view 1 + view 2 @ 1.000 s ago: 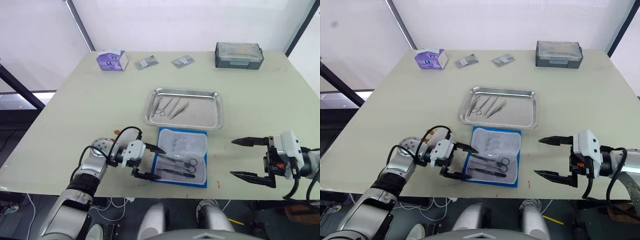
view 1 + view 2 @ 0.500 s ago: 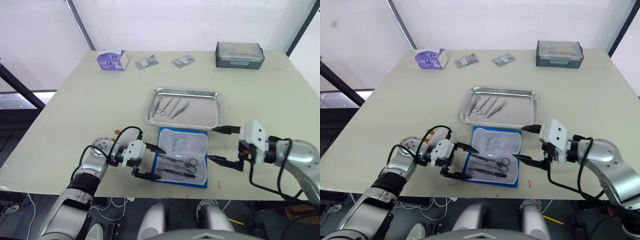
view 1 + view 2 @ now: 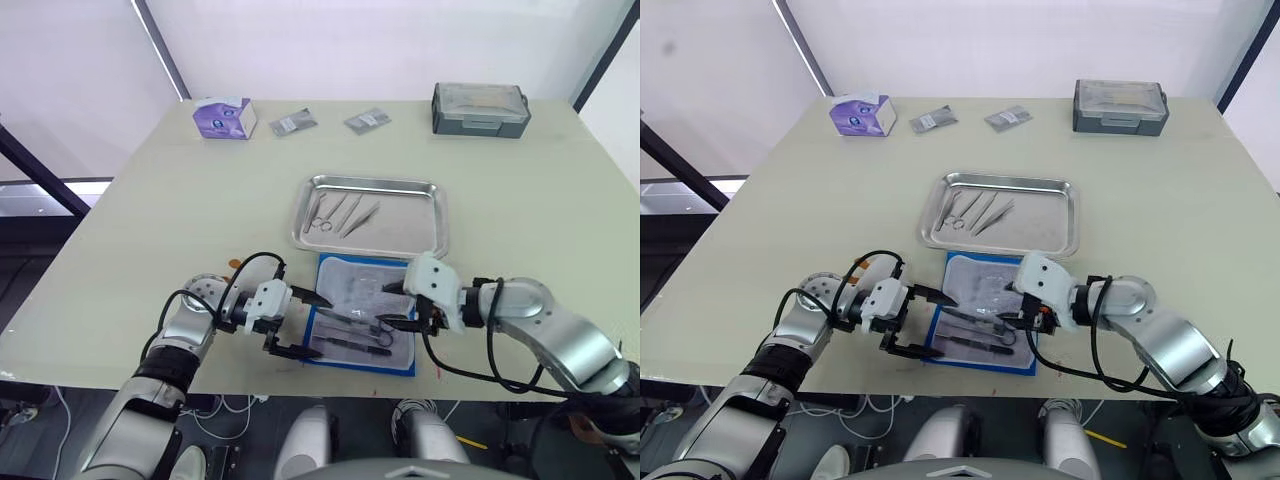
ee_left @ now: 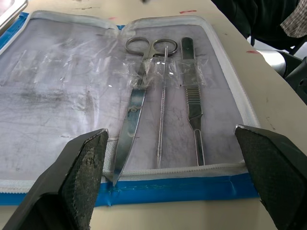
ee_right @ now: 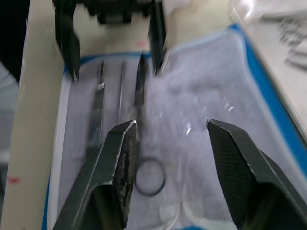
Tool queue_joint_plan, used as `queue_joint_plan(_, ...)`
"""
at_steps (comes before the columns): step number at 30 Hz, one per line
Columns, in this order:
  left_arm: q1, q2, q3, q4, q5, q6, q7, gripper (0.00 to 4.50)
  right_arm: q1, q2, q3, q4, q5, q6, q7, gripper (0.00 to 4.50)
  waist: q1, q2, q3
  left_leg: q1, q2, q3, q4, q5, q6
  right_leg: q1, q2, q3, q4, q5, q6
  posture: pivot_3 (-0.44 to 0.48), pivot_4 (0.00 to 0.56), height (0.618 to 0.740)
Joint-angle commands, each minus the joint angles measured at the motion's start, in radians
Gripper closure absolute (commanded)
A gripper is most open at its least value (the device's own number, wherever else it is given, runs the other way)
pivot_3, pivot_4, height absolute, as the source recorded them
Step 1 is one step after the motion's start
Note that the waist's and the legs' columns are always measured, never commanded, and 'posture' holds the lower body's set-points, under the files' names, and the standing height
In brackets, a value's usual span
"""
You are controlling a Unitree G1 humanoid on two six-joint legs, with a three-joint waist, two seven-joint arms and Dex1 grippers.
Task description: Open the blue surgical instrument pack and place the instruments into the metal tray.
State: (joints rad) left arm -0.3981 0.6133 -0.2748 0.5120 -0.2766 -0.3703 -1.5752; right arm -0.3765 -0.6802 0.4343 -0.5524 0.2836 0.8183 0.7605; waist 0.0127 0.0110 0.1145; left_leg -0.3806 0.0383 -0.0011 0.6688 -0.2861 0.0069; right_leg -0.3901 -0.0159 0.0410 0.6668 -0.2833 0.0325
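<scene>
Opened blue surgical instrument pack (image 3: 365, 312) below metal tray (image 3: 370, 215); left gripper (image 3: 300, 323) and right gripper (image 3: 399, 306), jaws spread, flank its scissors (image 4: 137, 105)

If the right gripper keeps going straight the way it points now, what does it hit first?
Probably the ring-handled scissors lying in the open blue surgical instrument pack. The right gripper is open, its fingers straddling them. Beyond sits the left gripper, also open. Depth is uncertain.

shiny steel tray (image 3: 437, 216), cloth pack (image 3: 404, 365)
</scene>
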Motion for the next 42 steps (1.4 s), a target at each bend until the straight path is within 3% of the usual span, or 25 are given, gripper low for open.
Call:
queue_joint_plan(1, 0.037, 0.008, -0.055, 0.063, 0.099, 0.021, -0.008, 0.0, -0.053, 0.017, 0.043, -0.041, -0.021, 0.089, -0.021, 1.77, 0.001, 0.0, 0.0, 0.0, 0.0, 0.0, 0.0, 0.0, 0.0, 0.0, 0.0, 0.0, 0.0, 0.0, 0.0, 0.0, 0.15, 0.731)
queue_joint_plan(9, 0.034, 0.007, -0.057, 0.06, 0.099, 0.025, -0.008, 0.0, -0.116, 0.037, 0.144, -0.046, -0.068, 0.207, -0.058, 1.77, 0.001, 0.0, 0.0, 0.0, 0.0, -0.001, 0.0, 0.0, 0.0, 0.0, 0.0, -0.001, 0.0, 0.0, 0.0, 0.0, 0.15, 0.731)
queue_joint_plan(23, 0.035, 0.008, -0.059, 0.051, 0.098, 0.031, -0.01, 0.0, -0.133, 0.058, 0.214, -0.021, -0.12, 0.285, -0.104, 1.77, 0.0, 0.0, 0.0, -0.001, 0.0, -0.002, 0.0, 0.0, 0.0, 0.0, 0.0, -0.002, -0.001, 0.0, 0.0, 0.0, 0.15, 0.731)
queue_joint_plan(42, 0.039, 0.012, -0.058, 0.048, 0.098, 0.028, -0.009, 0.0, -0.156, -0.013, 0.258, -0.011, -0.147, 0.228, -0.015, 1.77, -0.002, -0.001, 0.001, -0.001, 0.0, -0.002, -0.001, 0.0, 0.0, 0.0, -0.001, -0.003, -0.003, -0.002, 0.001, 0.0, 0.15, 0.731)
